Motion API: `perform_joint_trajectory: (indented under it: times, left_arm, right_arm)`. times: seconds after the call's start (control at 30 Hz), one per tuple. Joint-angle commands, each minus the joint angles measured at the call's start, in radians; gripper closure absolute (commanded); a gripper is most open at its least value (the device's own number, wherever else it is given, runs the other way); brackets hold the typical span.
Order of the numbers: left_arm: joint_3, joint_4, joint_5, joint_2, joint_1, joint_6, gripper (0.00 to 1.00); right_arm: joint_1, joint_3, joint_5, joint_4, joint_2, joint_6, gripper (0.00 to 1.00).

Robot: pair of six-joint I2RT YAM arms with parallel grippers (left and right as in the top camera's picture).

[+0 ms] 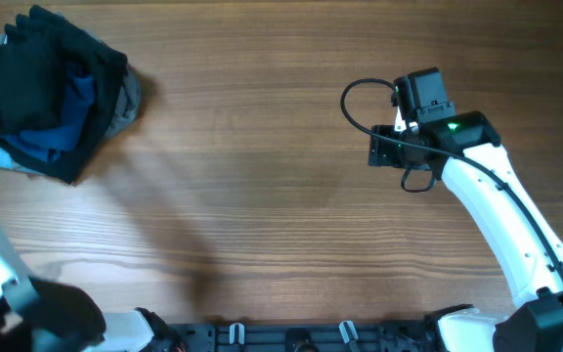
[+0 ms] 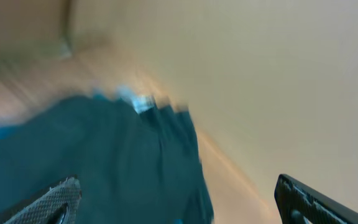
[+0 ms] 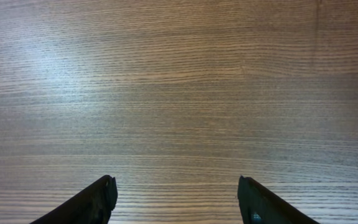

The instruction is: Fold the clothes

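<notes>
Several of the clothes (image 1: pixel 52 93) lie in one crumpled heap at ten o'clock on the table (image 1: pixel 281 225); a black shirt (image 1: pixel 8 68) is on top, a blue garment (image 1: pixel 62 127) shows at the heap's five o'clock side and a grey one (image 1: pixel 130 98) at its three o'clock edge. Nothing is spread flat, so I judge that folding has not begun.

The left gripper (image 2: pixel 178 182) is released, its fingers wide apart with nothing between them; its blurred wrist view shows blue-green fabric below. The right gripper (image 3: pixel 174 182) is also spread and empty; it hangs over bare wood near two o'clock, well apart from the heap.

Risks from here, as I judge them: a pinch into the heap could catch two layers at once and drag the whole bundle; the garments look tangled, so lifting one may pull others toward the nine o'clock table edge, which is close; the blur suggests fast motion, and a hasty closing could miss the cloth; the shirt's collar and seams cannot be made out.
</notes>
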Motion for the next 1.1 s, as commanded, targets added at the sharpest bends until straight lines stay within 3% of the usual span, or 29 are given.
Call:
perform_joint_trajectory:
  times: [0.0, 0.13, 0.27, 0.5, 0.63, 0.8, 1.0, 1.07]
  left_arm:
    - [-0.012, -0.074, 0.122, 0.116, -0.11, 0.002, 0.0]
    - [-0.012, -0.175, 0.121, 0.232, -0.298, 0.006, 0.0]
    - [-0.012, -0.238, 0.098, 0.307, -0.479, 0.076, 0.0]
    - [-0.012, -0.542, -0.229, 0.383, -0.765, 0.111, 0.0]
    - [-0.012, -0.747, -0.229, 0.382, -0.811, 0.099, 0.0]
    - [-0.012, -0.973, -0.213, 0.381, -0.815, 0.112, 0.0]
    - [-0.013, -1.104, -0.213, 0.348, -0.815, 0.112, 0.0]
    - [-0.028, -1.112, -0.213, 0.312, -0.815, 0.112, 0.0]
  right_arm:
    - [0.002, 0.003, -0.057, 0.024, -0.008, 0.005, 0.26]
    - [0.002, 0.003, -0.188, 0.101, -0.007, 0.011, 0.23]
    - [0.002, 0.003, -0.19, 0.122, 0.005, 0.046, 0.2]
    - [-0.023, 0.003, -0.226, 0.08, 0.071, 0.087, 0.11]
    - [-0.09, 0.003, -0.323, 0.025, 0.07, 0.079, 0.01]
    - [-0.184, 0.003, -0.322, -0.148, 0.07, -0.014, 0.01]
    - [-0.214, 0.003, -0.355, -0.357, 0.063, -0.216, 0.0]
    - [-0.214, 0.003, -0.354, -0.36, 0.039, -0.224, 0.0]
